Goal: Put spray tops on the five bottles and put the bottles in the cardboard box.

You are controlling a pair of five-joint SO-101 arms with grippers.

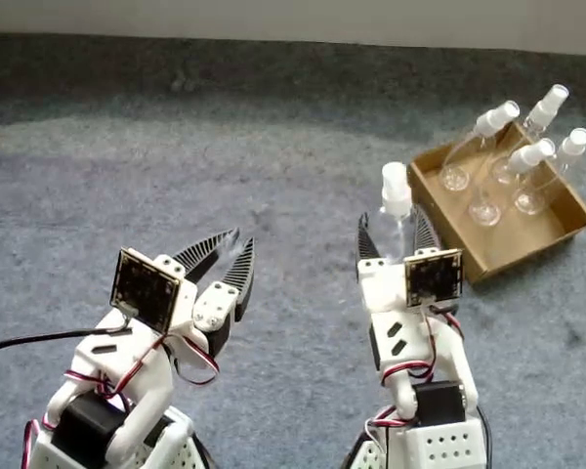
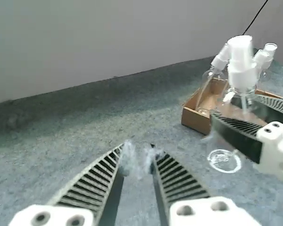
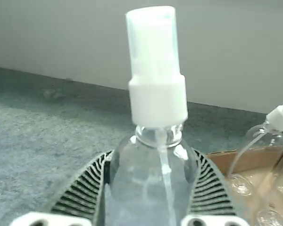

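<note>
Cardboard box (image 1: 537,239) held four capped bottles (image 1: 474,147); right gripper (image 1: 396,227) clamped the fifth bottle (image 1: 397,195) (upright), left gripper (image 1: 239,240) empty, jaws narrowly parted.

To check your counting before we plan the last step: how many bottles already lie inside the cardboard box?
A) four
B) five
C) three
A: four bottles with spray tops lie in the cardboard box, while the fifth bottle stands upright in the right tool, beside the box.
</note>
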